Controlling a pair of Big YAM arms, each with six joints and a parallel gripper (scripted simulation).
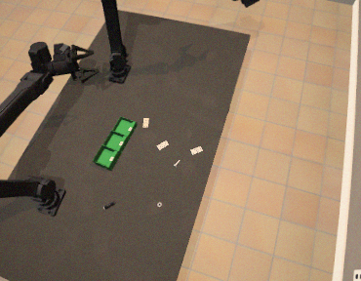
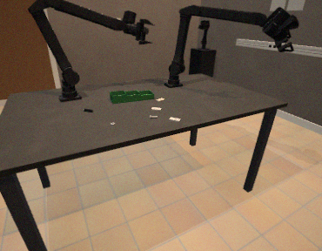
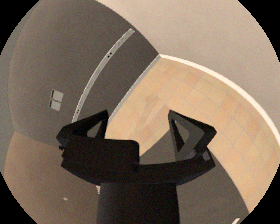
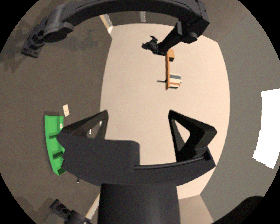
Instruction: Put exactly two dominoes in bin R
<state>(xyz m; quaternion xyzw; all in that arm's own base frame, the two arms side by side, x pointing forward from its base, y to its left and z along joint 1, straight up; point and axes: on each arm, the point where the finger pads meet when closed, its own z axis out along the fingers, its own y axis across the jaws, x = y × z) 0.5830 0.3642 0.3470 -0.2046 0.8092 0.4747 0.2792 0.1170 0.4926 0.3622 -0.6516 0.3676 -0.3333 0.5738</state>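
Three white dominoes lie apart on the dark table: one [image 1: 145, 122] [image 2: 160, 99] [image 4: 66, 110] near the end of the green bins, one [image 1: 162, 145] [image 2: 156, 108] farther out, one [image 1: 196, 150] [image 2: 175, 118] nearest the long edge. Three joined green bins [image 1: 106, 157] [image 2: 132, 98] [image 4: 52, 145] stand flat, each with a small pale label; the letters are unreadable. I see no domino in them. My right gripper [image 1: 95, 62] [image 2: 151, 33] [image 4: 138, 113] is open and empty, high up. My left gripper [image 3: 138, 113] is open and empty, raised far from the dominoes.
A small pale screw-like piece [image 1: 177, 163] [image 2: 153, 117] lies near the two outer dominoes. A small pale ring [image 1: 159, 204] [image 2: 112, 124] and a short black piece [image 1: 109, 205] [image 2: 88, 110] lie farther off. Both arm bases stand along the table's far long side.
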